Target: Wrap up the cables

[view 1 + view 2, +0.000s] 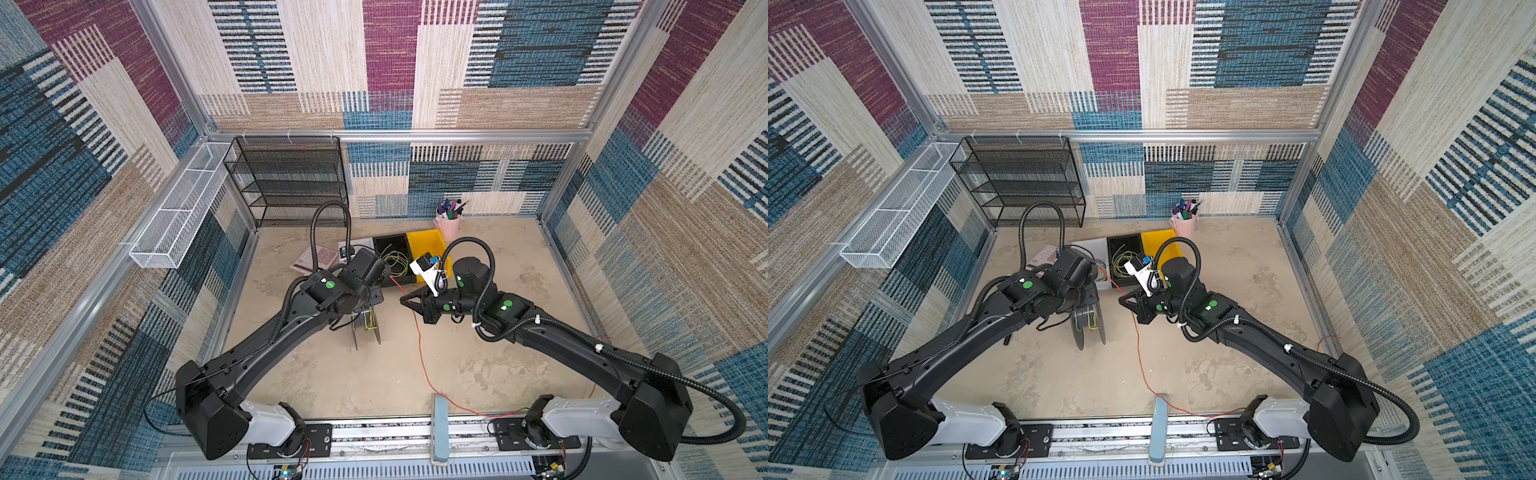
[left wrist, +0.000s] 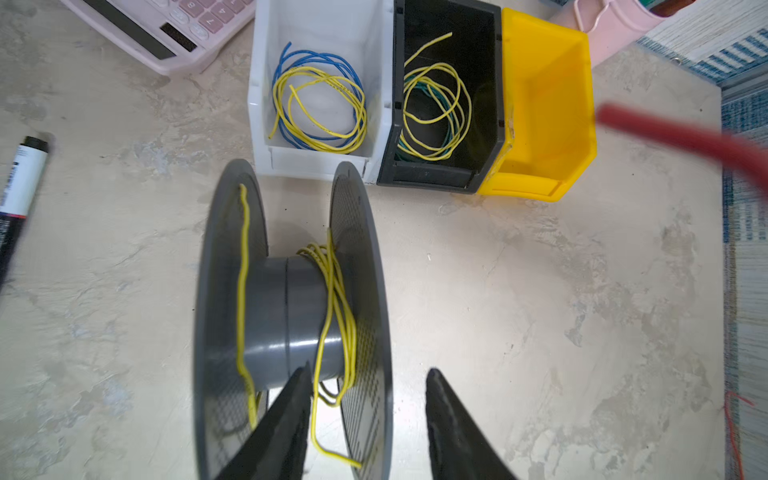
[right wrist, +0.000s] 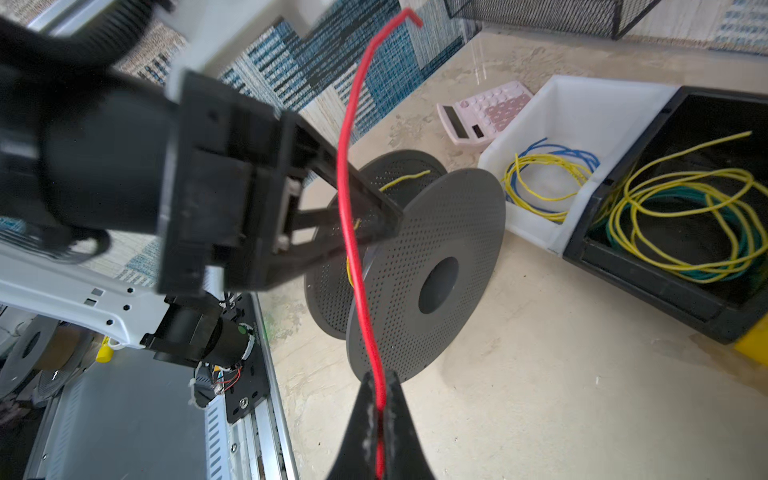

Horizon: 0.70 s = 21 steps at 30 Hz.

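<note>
I've got the left arm [image 1: 257, 345] reaching toward one o'clock, the left gripper [image 2: 370, 370] pointing down with jaws parted, and the right arm [image 1: 582, 345] reaching toward eleven, the right gripper [image 3: 380, 376] aimed at nine o'clock, clamped on the red wire [image 3: 339, 174].

Patchwork carpet walls [image 1: 390, 62], mottled beige floor [image 1: 353, 374], black mesh shelf [image 1: 291, 183], white wire basket [image 1: 178, 216].

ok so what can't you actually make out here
- Thin red wire: passes behind the right arm in both top views; end unseen.
- Grey plastic spool: mostly under the left arm in both top views.
- Left gripper: mostly hidden beneath that arm in both top views.
- Left wrist view: red wire blurred near lens.
</note>
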Available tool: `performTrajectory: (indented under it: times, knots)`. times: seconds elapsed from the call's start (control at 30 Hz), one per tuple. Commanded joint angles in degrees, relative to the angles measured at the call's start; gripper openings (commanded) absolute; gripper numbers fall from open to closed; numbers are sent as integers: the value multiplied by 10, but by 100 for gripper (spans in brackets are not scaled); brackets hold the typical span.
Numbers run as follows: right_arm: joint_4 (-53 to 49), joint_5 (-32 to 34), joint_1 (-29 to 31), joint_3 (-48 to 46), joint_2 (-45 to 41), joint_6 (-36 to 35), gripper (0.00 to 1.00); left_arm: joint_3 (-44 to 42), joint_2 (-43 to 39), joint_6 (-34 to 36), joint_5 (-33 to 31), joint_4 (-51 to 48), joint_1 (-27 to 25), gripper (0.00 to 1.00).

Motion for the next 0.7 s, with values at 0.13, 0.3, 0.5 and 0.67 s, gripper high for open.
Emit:
performTrajectory:
  times: [0.13,0.3,0.5,0.67]
  knots:
    - [-34,-94,21,20,5,46,0,15,-112,49,-11,-163,2,42]
    - [-24,-117,66,2,16,99,0,-23,-115,70,53,-129,3,42]
    - [12,-98,91,-19,39,127,0,-65,-106,74,47,-94,3,41]
    - [20,-70,91,-22,44,131,0,-101,-105,66,61,-70,2,33]
